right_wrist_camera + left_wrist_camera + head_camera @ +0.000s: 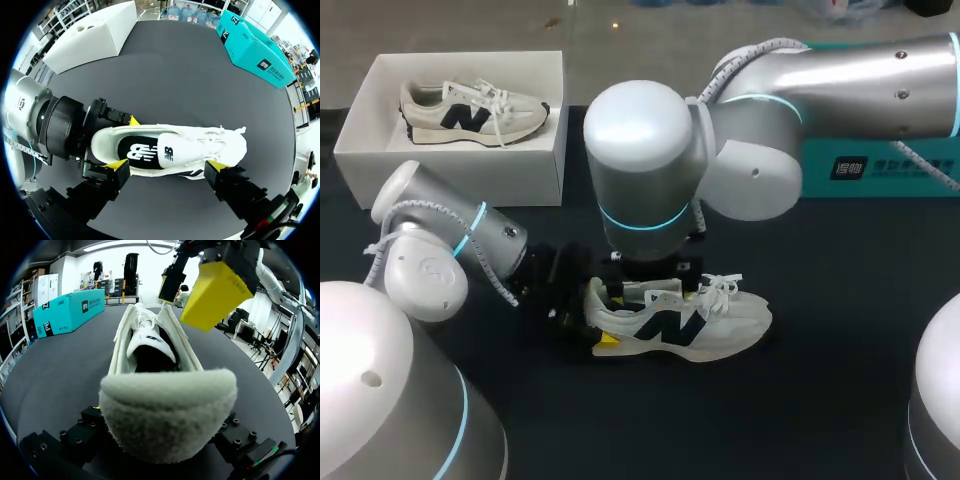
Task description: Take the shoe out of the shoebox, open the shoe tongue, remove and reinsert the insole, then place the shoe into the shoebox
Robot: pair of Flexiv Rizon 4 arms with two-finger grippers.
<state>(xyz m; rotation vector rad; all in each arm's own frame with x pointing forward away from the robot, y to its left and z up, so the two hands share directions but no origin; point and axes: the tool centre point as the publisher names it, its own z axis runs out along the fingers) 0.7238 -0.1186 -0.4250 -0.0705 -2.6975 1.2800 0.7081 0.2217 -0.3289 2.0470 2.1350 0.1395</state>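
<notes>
Dark matte tabletop [820, 400] stretches wide on every side of the two pincers, which meet near its middle. The left pincer [597, 315] comes in low from the left and pinches the heel of the shoe [690, 325]. One yellow tip [608, 340] presses the near side of the heel and the other [132, 120] the far side. In the left wrist view the fuzzy heel collar fills the space between its fingers. The shoe stands on its sole on the table, outside the shoebox [450, 170], with its toe pointing straight away from the left pincer. The right pincer [167, 166] hangs directly above the shoe with its fingers spread wide along the shoe's length, one tip over the heel end and one over the laces. The left wrist view shows both tips raised above the shoe. Beneath the right pincer the black insole [142, 151] lies flat inside the shoe. Ahead of the toe the dark surface runs on toward the table's right side, and a broad strip of it lies on the near side of both pincers. The white shoebox stands well apart, behind the left pincer by the far left edge, open-topped, with a second shoe [470, 112] lying in it. A teal box [880, 165] lies along the far right edge, well behind the right pincer.
</notes>
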